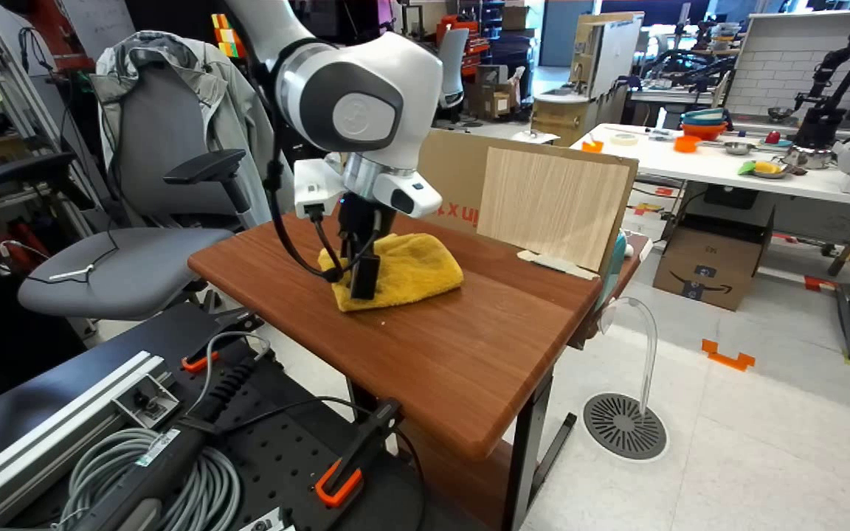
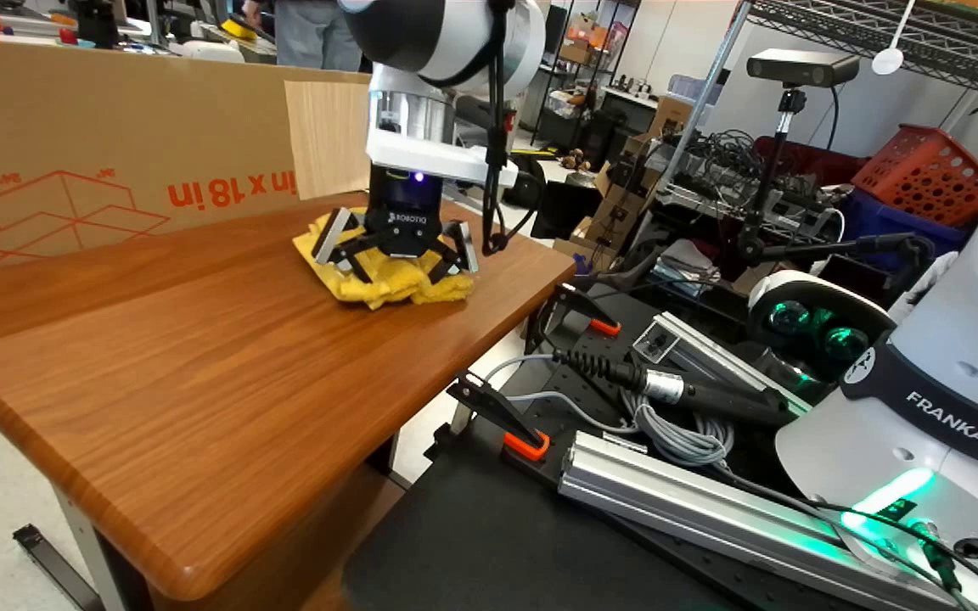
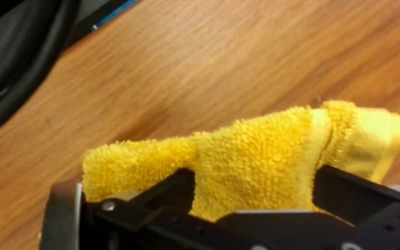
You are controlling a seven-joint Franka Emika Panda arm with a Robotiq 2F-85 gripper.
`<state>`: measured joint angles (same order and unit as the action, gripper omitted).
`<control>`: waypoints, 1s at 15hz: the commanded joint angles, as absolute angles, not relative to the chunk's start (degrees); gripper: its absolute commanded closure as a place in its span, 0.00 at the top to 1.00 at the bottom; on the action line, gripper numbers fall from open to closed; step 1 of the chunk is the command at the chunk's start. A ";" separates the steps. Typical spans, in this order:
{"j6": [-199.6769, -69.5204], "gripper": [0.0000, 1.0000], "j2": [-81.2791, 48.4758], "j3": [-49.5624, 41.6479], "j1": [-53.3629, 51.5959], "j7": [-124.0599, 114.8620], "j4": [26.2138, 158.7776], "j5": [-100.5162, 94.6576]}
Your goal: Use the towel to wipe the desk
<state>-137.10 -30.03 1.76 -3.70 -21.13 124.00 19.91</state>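
The bright yellow towel (image 1: 419,271) lies bunched on the reddish-brown desk (image 1: 425,346); in an exterior view it is near the desk's end (image 2: 387,284). My gripper (image 2: 396,261) points down over the towel with its fingers spread wide, one at each side, low against the cloth. In an exterior view, the near finger (image 1: 364,279) covers part of the towel. In the wrist view the towel (image 3: 255,163) spans across between the dark finger links of the gripper (image 3: 234,208). Whether the fingertips press on the cloth or the desk is hidden.
A cardboard sheet (image 2: 115,153) stands upright along the desk's far edge, with a pale wood-grain panel (image 1: 550,206) on it. A black base table (image 2: 472,535) with clamps, cable coils and an aluminium rail adjoins the desk. A grey chair (image 1: 152,177) stands beside the desk.
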 commanded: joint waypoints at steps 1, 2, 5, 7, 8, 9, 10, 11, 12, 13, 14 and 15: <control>-139.71 1.00 -30.21 3.52 -8.15 -20.64 128.32 16.69; -140.21 1.00 -30.29 4.19 -9.01 -20.34 128.45 16.30; -144.28 1.00 -29.49 6.76 -11.68 -18.59 128.59 15.77; -146.30 1.00 -28.81 7.90 -13.21 -18.84 127.76 15.43; -146.91 1.00 -28.08 8.35 -13.80 -18.93 127.63 15.28; -146.88 1.00 -26.33 8.56 -14.41 -19.13 127.97 14.89; -147.09 1.00 -24.17 8.86 -14.76 -19.11 128.74 14.74; -147.58 1.00 -22.34 9.21 -14.89 -18.76 129.43 14.76; -147.38 1.00 -19.73 9.18 -15.15 -18.93 130.45 14.33; -147.30 1.00 -17.40 9.45 -14.86 -18.66 131.19 14.67; -145.27 1.00 -14.93 9.14 -14.79 -19.59 131.68 14.37; -146.19 1.00 -21.12 9.46 -14.77 -19.69 128.04 15.22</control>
<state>-146.24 -21.03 9.05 -15.21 -19.48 128.10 15.51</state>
